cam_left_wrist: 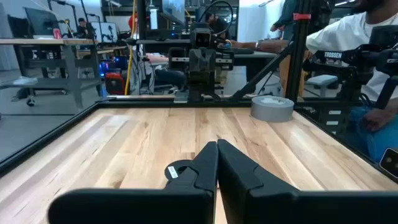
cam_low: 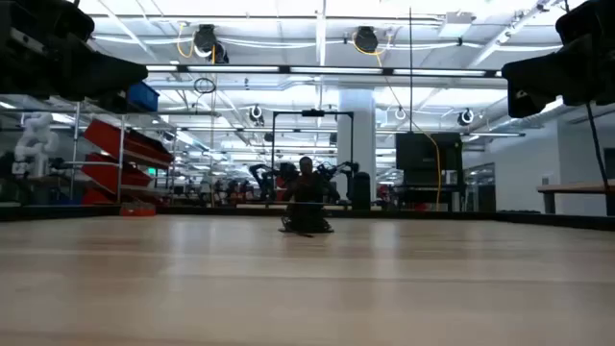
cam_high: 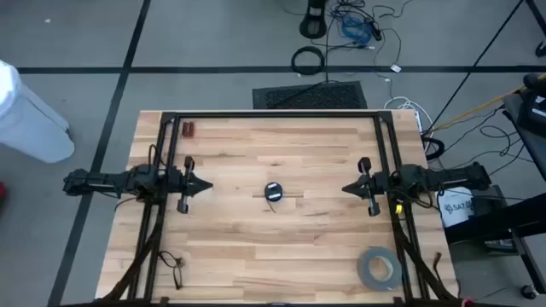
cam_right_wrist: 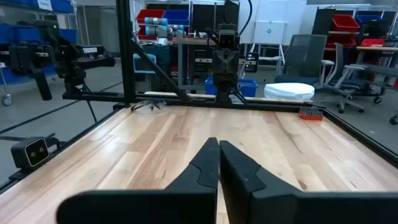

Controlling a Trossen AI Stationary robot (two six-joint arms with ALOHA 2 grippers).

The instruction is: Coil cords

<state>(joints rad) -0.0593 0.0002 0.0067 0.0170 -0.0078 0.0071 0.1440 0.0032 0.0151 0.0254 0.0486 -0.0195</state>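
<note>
Both arms hung level over the wooden table (cam_high: 281,239), facing each other across its middle. The left gripper (cam_high: 205,185) sat on the left side, its two fingers pressed together with no gap and nothing between them; the left wrist view showed those dark fingers (cam_left_wrist: 205,168) meeting at a point. The right gripper (cam_high: 348,188) mirrored it on the right side, fingers closed tight on nothing, and the right wrist view showed its fingers (cam_right_wrist: 233,165) touching along their length.

Between the two, well apart from each, the cord (cam_high: 273,193) lay on the table as a small round black bundle, about at the centre, with a short loose strand trailing toward the near edge. From table height the cord (cam_low: 307,220) showed as a low dark lump resting flat on the wood, with both arms up above it at the picture's top corners. In the left wrist view the bundle was partly hidden behind the fingers.

A grey tape roll (cam_high: 379,267) lay flat near the near right corner. A small red object (cam_high: 188,130) sat near the far left corner. A thin dark tangle (cam_high: 173,263) lay near the near left corner
</note>
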